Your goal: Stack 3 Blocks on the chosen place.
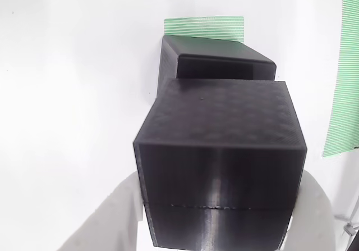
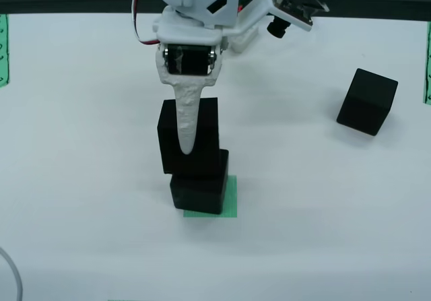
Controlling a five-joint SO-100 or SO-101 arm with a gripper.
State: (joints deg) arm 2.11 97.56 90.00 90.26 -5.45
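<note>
From the front view I see the tool clamped on a black block, its white finger running down the block's near face. That held block sits on top of a second block, shifted a little to the left in this view so it overhangs that side; I cannot tell whether the two faces are pressed together or just meeting. The lower block rests on the green striped patch, which peeks out at its right and near edges. A third block lies well apart to the right on the white surface, lying flat and turned at an angle.

In the view that rides on the tool, the held block is close to the lens with white fingers hugging its sides. Behind it I see the lower block, turned slightly against the held one, and beyond that the far edge of the patch. A long green striped strip runs down the right side.
</note>
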